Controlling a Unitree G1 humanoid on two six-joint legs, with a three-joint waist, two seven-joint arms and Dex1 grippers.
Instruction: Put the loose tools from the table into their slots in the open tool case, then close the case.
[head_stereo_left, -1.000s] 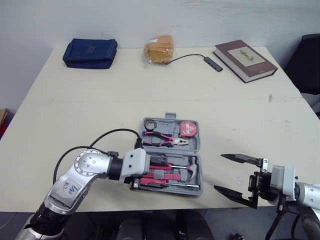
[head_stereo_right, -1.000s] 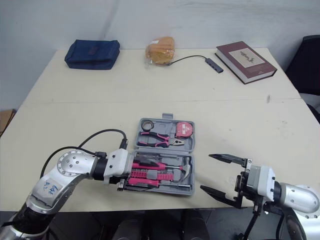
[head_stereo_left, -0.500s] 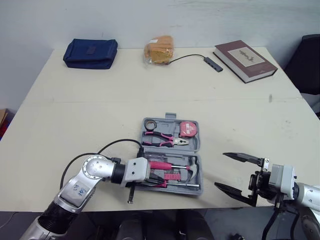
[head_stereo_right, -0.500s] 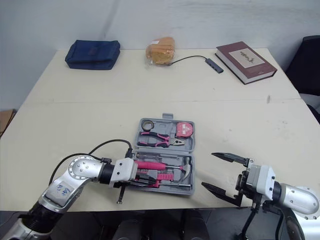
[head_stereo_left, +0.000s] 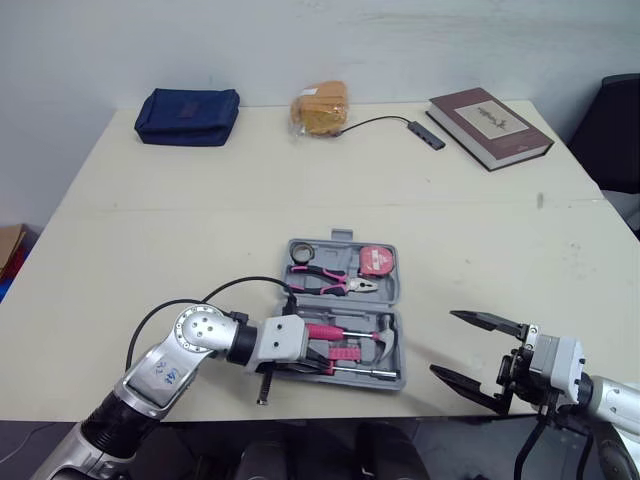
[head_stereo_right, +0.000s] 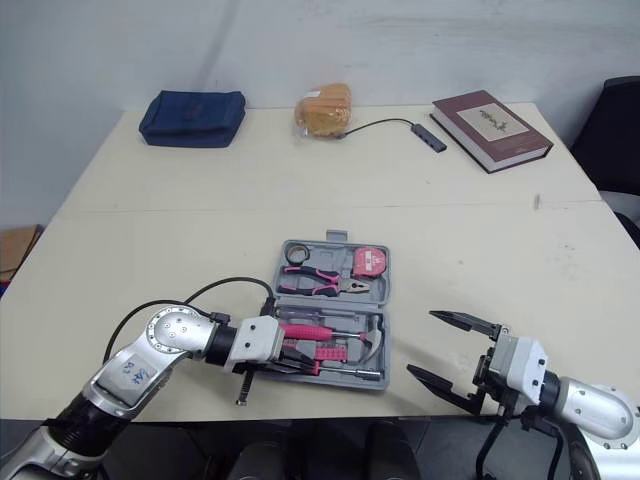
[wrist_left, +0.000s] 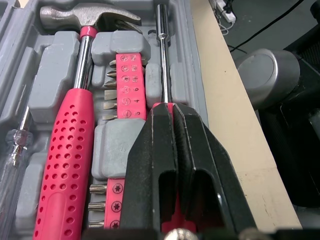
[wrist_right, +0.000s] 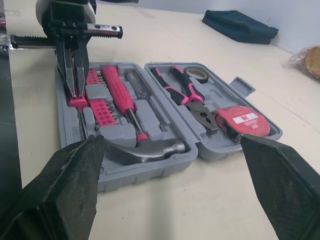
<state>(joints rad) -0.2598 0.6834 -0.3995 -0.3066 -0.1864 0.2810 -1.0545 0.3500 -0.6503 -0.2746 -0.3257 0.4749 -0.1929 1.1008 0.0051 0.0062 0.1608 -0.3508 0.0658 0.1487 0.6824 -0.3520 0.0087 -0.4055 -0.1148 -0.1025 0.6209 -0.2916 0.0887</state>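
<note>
Left gripper (wrist_left: 172, 107) has rolled at the wrist over the last second and settled. Its closed fingers rest on the handle of the pink-handled steel-shaft screwdriver (wrist_left: 162, 60), which now lies along the front slot of the open grey plastic tool case (head_stereo_left: 398, 290), beside the pink-handled hammer (wrist_left: 70, 145). It looks seated, so backing off is likely next, then the lid. Right gripper (head_stereo_left: 446, 343) still hovers right of the case, fingers spread, empty.

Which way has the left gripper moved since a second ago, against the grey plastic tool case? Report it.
Yes: the left gripper moved down, closer to the grey plastic tool case, at its near row.
</note>
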